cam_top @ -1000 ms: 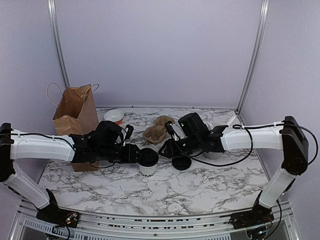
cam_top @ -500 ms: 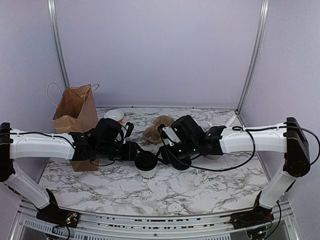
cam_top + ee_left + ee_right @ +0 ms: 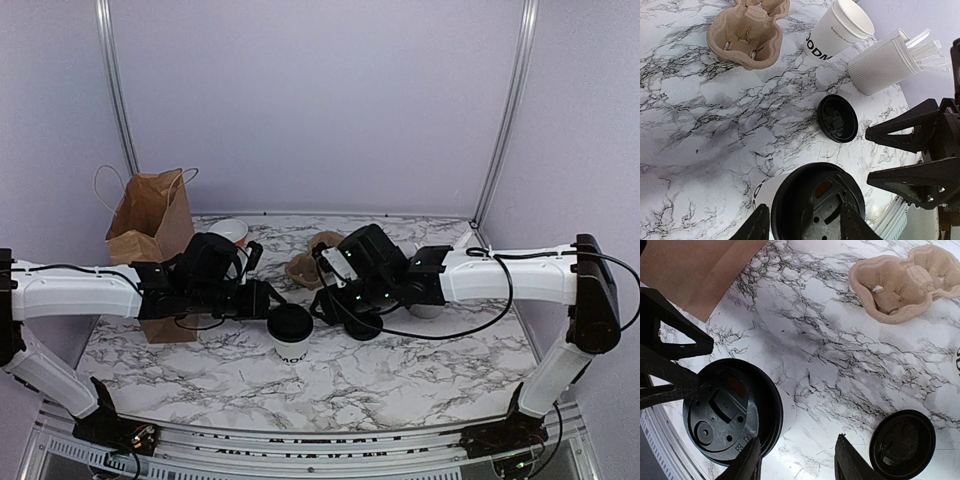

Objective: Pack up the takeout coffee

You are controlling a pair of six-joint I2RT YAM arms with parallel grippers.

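Hovering over the paper cup [image 3: 291, 352] mid-table with left gripper [image 3: 805, 212], part open by its black lid [image 3: 290, 322]. Holding right gripper [image 3: 798, 440] spread and empty just beside that lid, seemingly seated. Expecting the paper bag [image 3: 150, 230] next.

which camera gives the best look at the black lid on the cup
Right wrist: the lid on the cup shows almost whole, from above, with its moulded detail. Left wrist shows it large but cut by the bottom edge. Top external shows only a small dark disc.
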